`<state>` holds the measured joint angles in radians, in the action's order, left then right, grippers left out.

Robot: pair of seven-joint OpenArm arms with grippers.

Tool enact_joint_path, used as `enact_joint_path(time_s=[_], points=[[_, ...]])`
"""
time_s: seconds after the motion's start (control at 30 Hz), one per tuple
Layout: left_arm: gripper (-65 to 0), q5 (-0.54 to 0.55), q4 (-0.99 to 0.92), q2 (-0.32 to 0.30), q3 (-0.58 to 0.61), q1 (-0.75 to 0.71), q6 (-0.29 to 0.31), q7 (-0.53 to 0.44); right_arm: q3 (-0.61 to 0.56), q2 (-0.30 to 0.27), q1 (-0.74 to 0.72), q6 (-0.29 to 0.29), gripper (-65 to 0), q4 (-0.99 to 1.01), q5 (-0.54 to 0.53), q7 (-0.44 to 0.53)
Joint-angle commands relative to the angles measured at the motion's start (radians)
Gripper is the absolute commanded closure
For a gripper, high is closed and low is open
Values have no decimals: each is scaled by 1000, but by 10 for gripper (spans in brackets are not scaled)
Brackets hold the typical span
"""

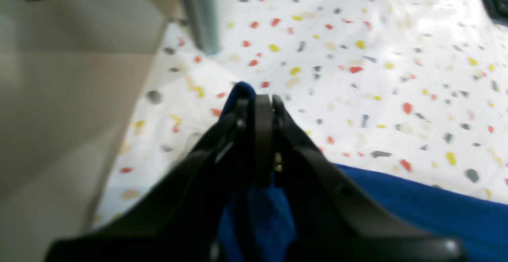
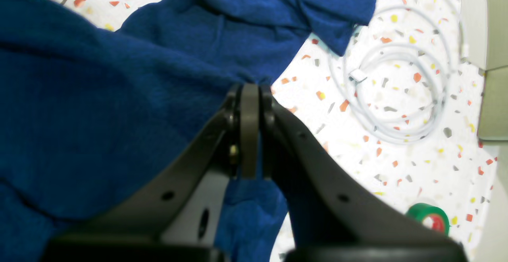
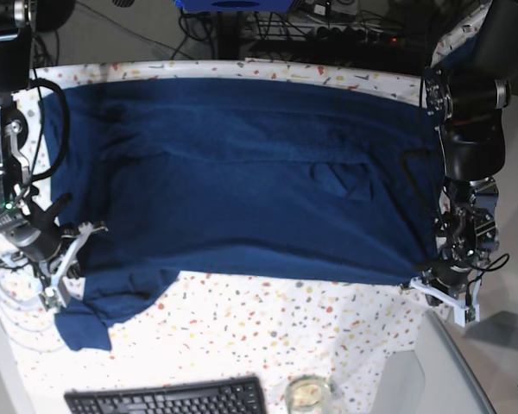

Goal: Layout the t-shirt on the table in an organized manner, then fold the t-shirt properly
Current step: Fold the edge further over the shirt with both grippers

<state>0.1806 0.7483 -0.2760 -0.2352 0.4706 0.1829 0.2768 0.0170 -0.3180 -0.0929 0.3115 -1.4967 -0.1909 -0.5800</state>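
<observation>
The left gripper (image 1: 264, 101) is clenched on a pinch of the t-shirt (image 3: 242, 172), with blue cloth showing past its tips and bunched between its jaws, near the table's (image 3: 268, 319) edge in the left wrist view. The right gripper (image 2: 250, 91) is likewise clamped on a fold of the blue fabric, close to a sleeve that lies crumpled beside a coiled white cable (image 2: 397, 91) and a green tape roll (image 2: 430, 216). From the base view, the shirt lies stretched wide across the speckled table between the two arms, mostly flat over its middle, with a few shallow creases. The laying-out looks largely done, though the sleeve by the right gripper is bunched and needs smoothing. No fold appears to have been made yet, so the folding itself seems wholly ahead.
</observation>
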Motion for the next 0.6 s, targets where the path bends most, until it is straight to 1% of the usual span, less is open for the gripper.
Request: enact_joint_path(time_s=[0.0,0.57], points=[[0,7,23,-10,-2,14,2,-17,7,-16,-20,-1,-2,-14,-3,22],[0,12,185,-7,-2,-128,2,-12,8,-17,72,-1,-2,-25,-3,19]])
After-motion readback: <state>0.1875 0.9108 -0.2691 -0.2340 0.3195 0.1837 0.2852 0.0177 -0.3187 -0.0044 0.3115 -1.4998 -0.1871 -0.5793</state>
